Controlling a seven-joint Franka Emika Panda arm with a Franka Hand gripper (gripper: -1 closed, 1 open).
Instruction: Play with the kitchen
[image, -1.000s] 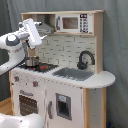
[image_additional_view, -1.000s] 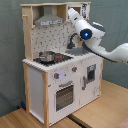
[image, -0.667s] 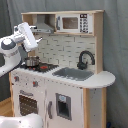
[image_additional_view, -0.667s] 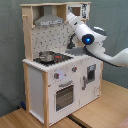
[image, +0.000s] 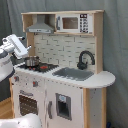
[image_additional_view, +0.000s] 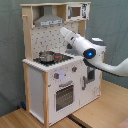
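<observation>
While the arm's gripper (image: 22, 50) hangs in front of the kitchen, above hob (image: 37, 66) height — whether its fingers are apart or together cannot be told — the kitchen (image: 65, 75) stands on a wooden floor (image_additional_view: 95, 112) before a grey curtain (image: 117, 45). Small metal pot (image_additional_view: 47, 55) on hob; black faucet (image: 85, 59) beside grey sink (image: 74, 73).
</observation>
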